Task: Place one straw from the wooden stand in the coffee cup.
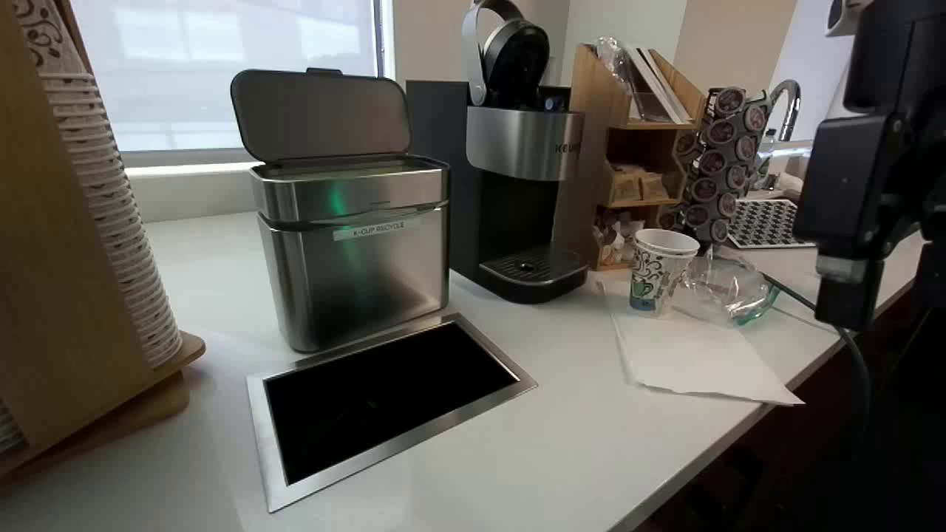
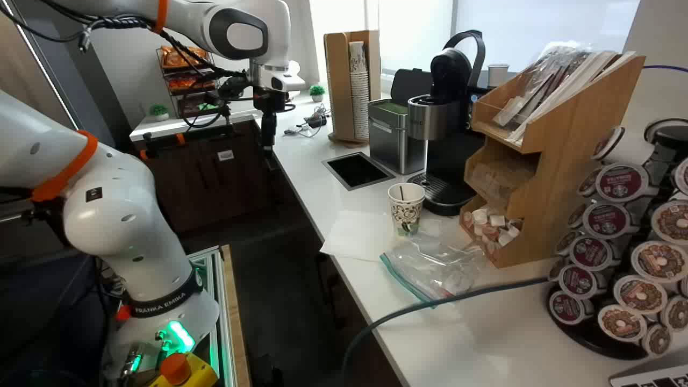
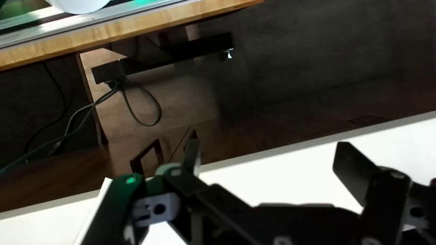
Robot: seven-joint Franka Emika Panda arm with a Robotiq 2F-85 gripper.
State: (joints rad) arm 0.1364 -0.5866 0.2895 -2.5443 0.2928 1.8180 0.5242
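The wooden stand (image 1: 589,100) is beside the coffee machine; it also shows in an exterior view (image 2: 594,121). Its top compartment holds long white-wrapped straws (image 2: 564,88). The coffee cup (image 1: 658,277), white paper with a printed pattern, stands upright in front of the stand; it shows in both exterior views (image 2: 407,215). A second rim suggests a nested cup. A thin dark stick-like shape shows inside its mouth. My gripper (image 3: 268,148) is open, its fingers wide apart with nothing between them. It (image 2: 269,148) hangs near the counter's front edge, well apart from cup and stand.
The coffee machine (image 2: 427,121) and a steel bin (image 1: 362,273) with lid raised stand at the back. A framed dark opening (image 2: 357,171) is in the counter. A napkin (image 1: 695,355), plastic bag (image 2: 435,263), cable (image 2: 451,299) and pod carousel (image 2: 602,252) surround the cup.
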